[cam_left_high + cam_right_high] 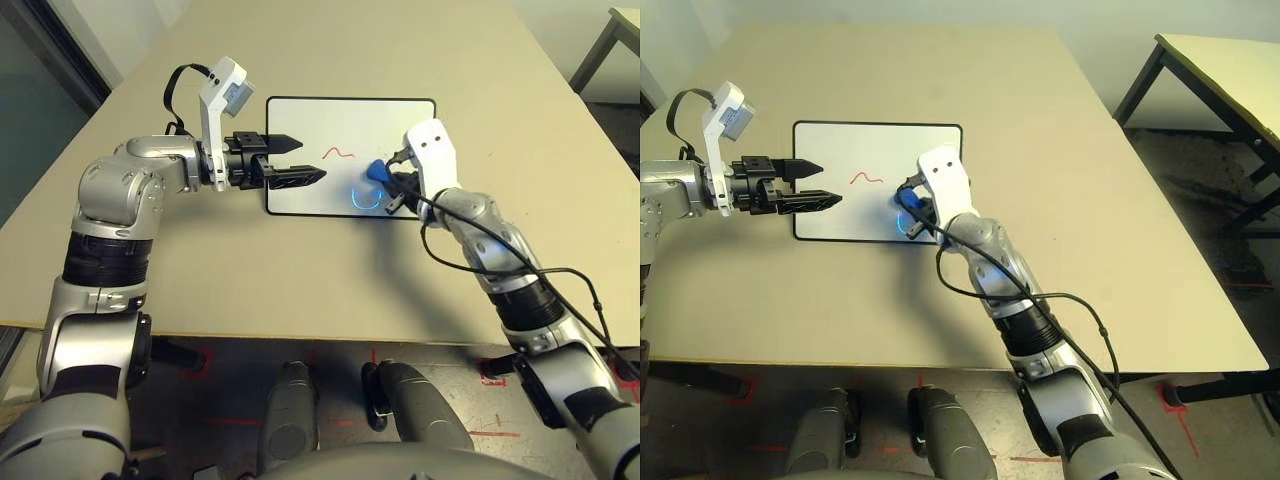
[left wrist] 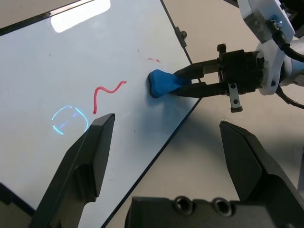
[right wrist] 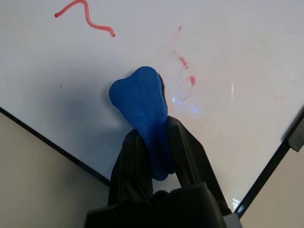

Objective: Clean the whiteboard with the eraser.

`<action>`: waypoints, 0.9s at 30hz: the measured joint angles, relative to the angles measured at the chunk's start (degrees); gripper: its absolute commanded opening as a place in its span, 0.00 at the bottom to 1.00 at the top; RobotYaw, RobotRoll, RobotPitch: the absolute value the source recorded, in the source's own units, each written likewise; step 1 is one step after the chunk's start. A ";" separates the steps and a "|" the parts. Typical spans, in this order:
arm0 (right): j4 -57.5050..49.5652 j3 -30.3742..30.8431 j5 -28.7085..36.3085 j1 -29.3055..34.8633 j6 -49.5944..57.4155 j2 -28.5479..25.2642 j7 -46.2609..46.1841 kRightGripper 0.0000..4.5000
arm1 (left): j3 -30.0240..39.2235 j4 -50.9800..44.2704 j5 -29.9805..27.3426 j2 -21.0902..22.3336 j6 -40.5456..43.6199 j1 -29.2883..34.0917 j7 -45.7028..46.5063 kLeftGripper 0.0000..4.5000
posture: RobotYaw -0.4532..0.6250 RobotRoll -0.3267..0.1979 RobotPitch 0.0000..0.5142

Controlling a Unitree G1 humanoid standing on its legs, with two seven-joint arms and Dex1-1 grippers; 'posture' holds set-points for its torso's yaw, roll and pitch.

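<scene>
This looks like a robotics lab or test room rather than a home or a shop. The work surface is a plain beige table (image 1: 1090, 200) with no cloth or household clutter on it, and a second table (image 1: 1225, 75) of the same pale top on black metal legs stands just beside it. The floor (image 1: 1200, 160) is bare grey, and red tape marks (image 1: 492, 372) are stuck to it near the table's front edge, the sort used to fix a position. At the far left there is what may be a glass partition or door (image 1: 40, 110), though it is too dim to be sure.
</scene>
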 measured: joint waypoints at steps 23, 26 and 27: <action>-3.32 0.07 -0.63 4.90 2.15 -1.65 -0.69 0.14 | 0.00 -1.52 -0.42 -0.29 1.23 0.24 0.49 1.00 | 0.42 0.62 0.26; -1.21 -0.14 -0.57 3.13 2.08 -1.68 -0.63 0.14 | 0.00 -1.70 -0.46 -0.31 1.51 0.22 0.49 1.00 | 0.42 0.62 0.26; 0.14 -0.80 -0.55 1.93 1.70 -1.68 -0.68 0.14 | 0.00 -1.71 -0.47 -0.36 1.60 0.20 0.49 1.00 | 0.42 0.62 0.26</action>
